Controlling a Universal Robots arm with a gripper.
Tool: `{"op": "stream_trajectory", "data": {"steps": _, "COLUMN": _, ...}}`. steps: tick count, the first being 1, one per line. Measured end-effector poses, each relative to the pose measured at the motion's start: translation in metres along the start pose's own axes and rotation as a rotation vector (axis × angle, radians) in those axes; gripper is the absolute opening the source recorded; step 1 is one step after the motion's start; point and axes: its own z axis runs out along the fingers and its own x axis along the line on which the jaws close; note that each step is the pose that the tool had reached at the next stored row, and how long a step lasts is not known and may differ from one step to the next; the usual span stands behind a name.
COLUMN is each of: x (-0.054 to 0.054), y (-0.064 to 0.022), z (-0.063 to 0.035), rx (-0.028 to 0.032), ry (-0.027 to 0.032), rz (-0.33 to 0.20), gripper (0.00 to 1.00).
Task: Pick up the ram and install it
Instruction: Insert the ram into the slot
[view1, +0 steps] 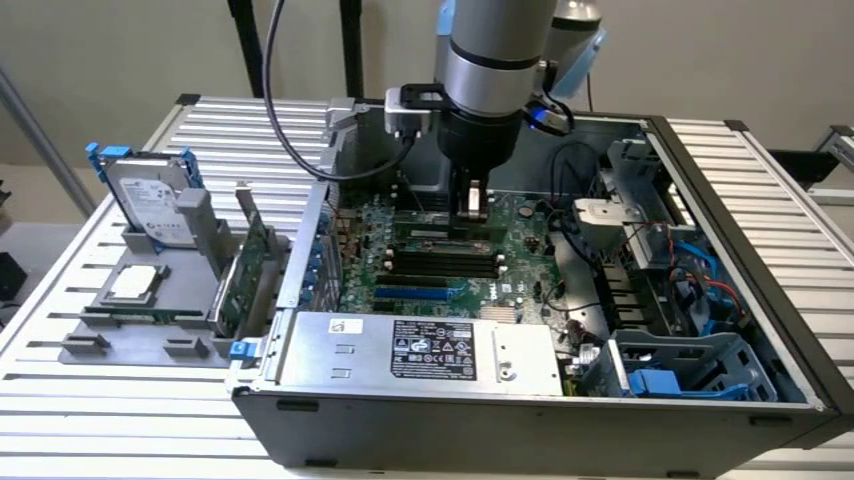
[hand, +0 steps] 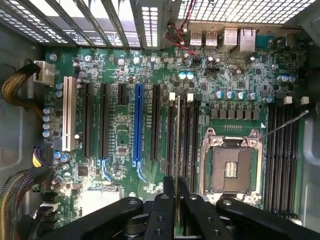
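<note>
Currently the gripper (hand: 177, 200) is clamped on the ram (hand: 177, 150), held edge-on between the black fingers (hand: 162, 210). The ram hangs upright over the motherboard (hand: 120, 145), lined up along the bank of black memory slots (hand: 182, 135) next to the CPU socket (hand: 232, 165). Can't tell if its lower edge is touching a slot. In the exterior view the arm (view1: 494, 60) reaches straight down into the open PC case (view1: 534, 420), gripper (view1: 470, 205) near the back wall of the case. On the table (view1: 747, 180), at the exterior view's left of the case, a gray fixture (view1: 134, 330) holds a hard drive (view1: 147, 200) and an expansion card (view1: 247, 270).
</note>
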Motion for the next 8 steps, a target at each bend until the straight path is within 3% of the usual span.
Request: {"op": "stream_trajectory", "data": {"steps": 8, "x": 0.000, "y": -0.0005, "z": 0.0145, "rx": 0.0000, "ry": 0.0057, "rz": 0.000, "gripper": 0.00}}
